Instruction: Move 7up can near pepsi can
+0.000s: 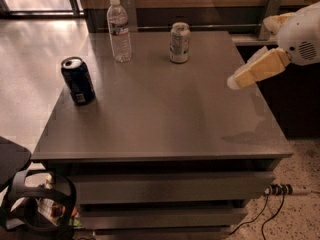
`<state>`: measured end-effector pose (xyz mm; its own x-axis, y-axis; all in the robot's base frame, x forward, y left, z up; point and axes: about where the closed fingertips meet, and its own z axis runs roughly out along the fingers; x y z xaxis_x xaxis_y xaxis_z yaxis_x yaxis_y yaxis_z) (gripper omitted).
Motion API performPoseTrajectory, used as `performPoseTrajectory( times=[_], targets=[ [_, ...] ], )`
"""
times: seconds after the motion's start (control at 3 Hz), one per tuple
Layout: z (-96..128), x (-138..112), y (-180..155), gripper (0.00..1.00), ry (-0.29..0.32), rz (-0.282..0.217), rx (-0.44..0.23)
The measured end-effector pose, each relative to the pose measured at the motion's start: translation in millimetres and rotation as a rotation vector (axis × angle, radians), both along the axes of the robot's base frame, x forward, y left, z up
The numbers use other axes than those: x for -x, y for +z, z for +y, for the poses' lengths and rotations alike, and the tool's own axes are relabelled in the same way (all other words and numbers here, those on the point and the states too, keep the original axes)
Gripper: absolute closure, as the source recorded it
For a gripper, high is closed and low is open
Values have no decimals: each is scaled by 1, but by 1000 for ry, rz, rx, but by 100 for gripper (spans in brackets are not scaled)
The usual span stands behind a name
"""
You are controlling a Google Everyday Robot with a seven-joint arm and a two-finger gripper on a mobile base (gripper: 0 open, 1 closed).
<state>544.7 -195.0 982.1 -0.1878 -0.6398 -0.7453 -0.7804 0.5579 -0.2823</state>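
Nearest, at floor level, a white power strip [284, 189] lies at the right with dark cords trailing from it, and a black ring-shaped object [44, 204] sits at the lower left. Above them are the grey drawer fronts [170, 186] under the desk [165, 119].

On the left part of the grey desk top, towards the near side, the pepsi can [78, 80] stands upright, dark blue with a silver top and a small white label mark low on its side.

On the right, the claw [235, 81] hangs in the air above the right edge of the desk, at about mid depth, its pale tan tip pointing left and slightly down from the white arm [300, 39]. It touches nothing and holds nothing; it is wide open. A faint shadow lies on the desk below it.

Farther back, the 7up can [179, 42] stands upright near the far edge, about the middle of the desk's width, well apart from the pepsi can and from the claw. A clear water bottle [119, 30] stands upright to its left, near it but not touching.
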Motion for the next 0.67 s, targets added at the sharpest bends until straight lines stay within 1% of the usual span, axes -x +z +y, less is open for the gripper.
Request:
performPoseTrajectory(
  times=[0.33, 0.67],
  targets=[
    [12, -72, 0, 0, -34, -137, -166],
    [16, -109, -3, 0, -75, -185, -231]
  ],
)
